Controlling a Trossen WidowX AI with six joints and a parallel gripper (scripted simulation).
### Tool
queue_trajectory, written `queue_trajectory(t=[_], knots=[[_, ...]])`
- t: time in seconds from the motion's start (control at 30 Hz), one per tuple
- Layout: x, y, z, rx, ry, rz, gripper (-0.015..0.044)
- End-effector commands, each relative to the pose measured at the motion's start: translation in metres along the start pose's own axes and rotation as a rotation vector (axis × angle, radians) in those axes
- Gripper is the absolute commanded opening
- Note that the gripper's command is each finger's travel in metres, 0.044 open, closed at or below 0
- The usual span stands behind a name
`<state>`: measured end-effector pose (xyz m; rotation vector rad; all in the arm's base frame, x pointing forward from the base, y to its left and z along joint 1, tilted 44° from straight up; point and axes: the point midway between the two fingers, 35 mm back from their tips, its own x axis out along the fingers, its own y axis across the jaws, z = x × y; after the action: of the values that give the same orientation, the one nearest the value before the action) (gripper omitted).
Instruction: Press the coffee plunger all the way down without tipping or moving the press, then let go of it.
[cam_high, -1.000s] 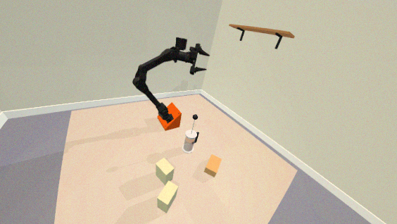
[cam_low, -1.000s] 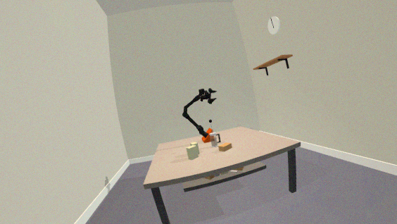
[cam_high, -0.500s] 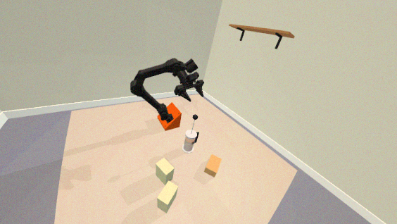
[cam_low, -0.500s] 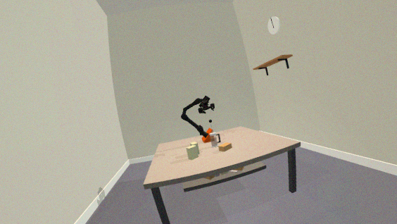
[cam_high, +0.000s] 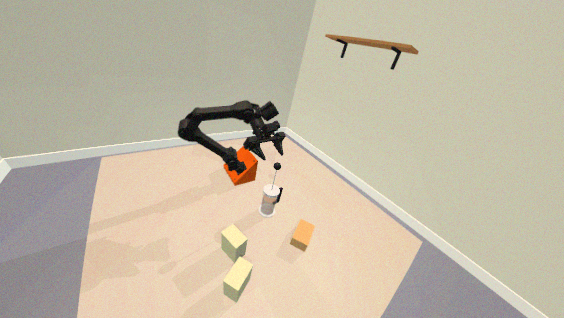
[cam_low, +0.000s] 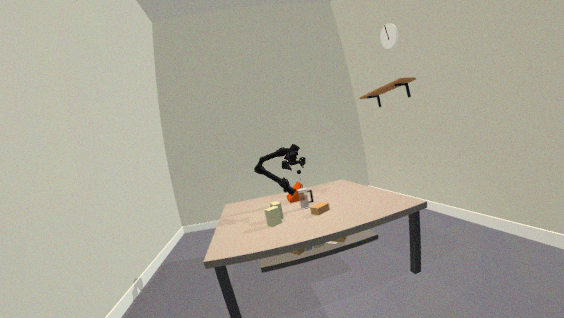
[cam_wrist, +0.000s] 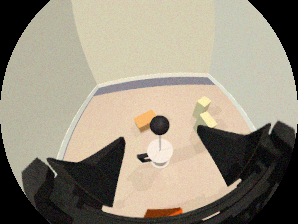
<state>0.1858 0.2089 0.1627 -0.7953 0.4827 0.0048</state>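
Note:
The coffee press (cam_high: 268, 201) (cam_low: 304, 200) (cam_wrist: 159, 150) stands upright on the table, with its white lid showing from above in the wrist view. Its black handle (cam_high: 279, 196) (cam_low: 311, 195) (cam_wrist: 143, 158) sticks out at the side. The plunger's black knob (cam_high: 277, 166) (cam_low: 299, 172) (cam_wrist: 159, 125) stands high above the lid on a thin rod, so the plunger is up. My gripper (cam_high: 273, 156) (cam_low: 295, 167) (cam_wrist: 161, 135) is open and empty, tilted, with its fingertips a little above the knob. In the wrist view the knob appears between the two fingers; no contact shows.
An orange block (cam_high: 303, 234) (cam_low: 320, 208) (cam_wrist: 145, 120) lies near the press on its handle side. Two pale yellow-green blocks (cam_high: 234, 242) (cam_high: 238, 279) (cam_low: 273, 216) stand on the other side. The arm's orange base (cam_high: 242, 171) (cam_wrist: 164, 212) is behind the press. A wall shelf (cam_high: 372, 43) hangs far off.

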Motion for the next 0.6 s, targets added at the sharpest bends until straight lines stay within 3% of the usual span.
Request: queue_trajectory(t=[0.0, 0.57], knots=[[0.003, -0.001, -0.002, 0.002, -0.007, -0.002, 0.044], [0.029, 0.0, -0.001, 0.003, -0.005, 0.001, 0.044]])
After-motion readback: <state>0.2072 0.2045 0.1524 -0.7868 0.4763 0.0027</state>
